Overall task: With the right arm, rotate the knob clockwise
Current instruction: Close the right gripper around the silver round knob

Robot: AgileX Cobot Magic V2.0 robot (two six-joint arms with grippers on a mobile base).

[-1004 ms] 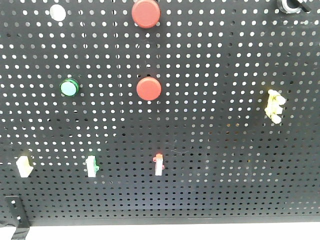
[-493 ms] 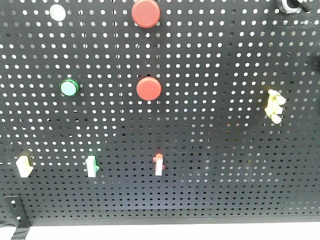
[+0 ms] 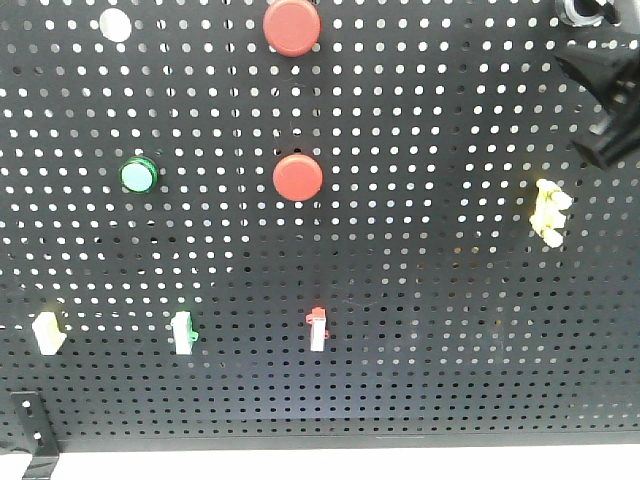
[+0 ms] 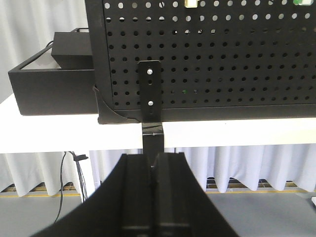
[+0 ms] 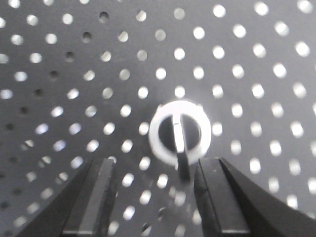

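Observation:
The knob (image 5: 180, 132) is a silver-grey ring with a dark centre and an upright black grip bar, fixed on the black pegboard (image 5: 74, 54). In the right wrist view it sits just above and between my right gripper's fingers. My right gripper (image 5: 155, 190) is open and empty, close to the board; the bar hangs near the right finger (image 5: 217, 197). In the front view the knob (image 3: 580, 12) shows at the top right corner, with my right gripper's black body (image 3: 610, 95) just below it. My left gripper (image 4: 154, 163) is shut and empty, below the board's lower edge.
On the pegboard (image 3: 430, 330) are two red round buttons (image 3: 292, 26) (image 3: 298, 177), a green button (image 3: 138, 175), a white button (image 3: 115, 24), a yellow clip switch (image 3: 549, 211) and three small toggle switches along the lower row (image 3: 317, 328). A black bracket (image 4: 149, 91) fixes the board to a white table (image 4: 59, 133).
My right gripper has come into the front view at the upper right, below the knob; one second ago only its dark edge showed at the right of that view. Nothing on the board has moved.

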